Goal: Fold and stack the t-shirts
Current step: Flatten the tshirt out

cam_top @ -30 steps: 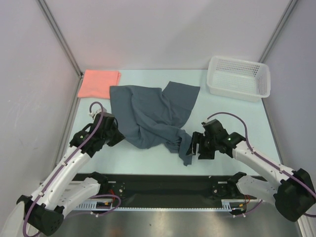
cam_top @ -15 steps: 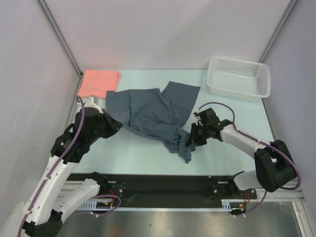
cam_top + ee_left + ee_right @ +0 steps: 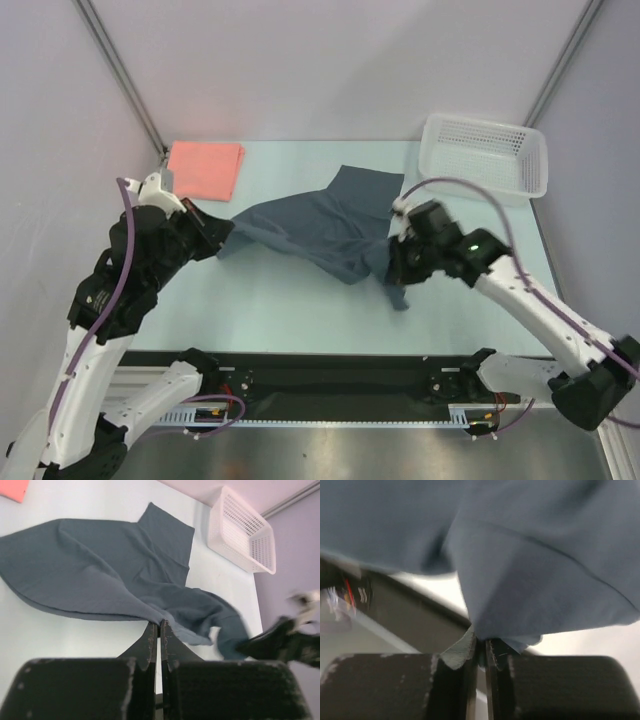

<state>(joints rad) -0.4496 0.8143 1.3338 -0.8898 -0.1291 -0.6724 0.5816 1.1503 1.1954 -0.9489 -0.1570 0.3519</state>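
Note:
The slate blue-grey t-shirt (image 3: 320, 228) is stretched between both arms above the middle of the table, with one end draped toward the back. My left gripper (image 3: 222, 229) is shut on its left edge; in the left wrist view the cloth (image 3: 100, 575) runs out from the closed left gripper (image 3: 160, 623). My right gripper (image 3: 392, 262) is shut on the shirt's right end, and a short tail hangs below it. The right wrist view shows the shirt cloth (image 3: 545, 565) bunched over the pinched right gripper (image 3: 481, 642). The salmon-pink t-shirt (image 3: 205, 168) lies folded at the back left.
A white mesh basket (image 3: 485, 157) stands at the back right, also seen as the basket (image 3: 240, 530) in the left wrist view. Grey walls close in on both sides. A black rail (image 3: 330, 375) runs along the near edge.
The right gripper shut on the shirt's lower right end and lifted it. Both arms rose and moved toward the back, pulling the crumpled shirt out into a stretched band.

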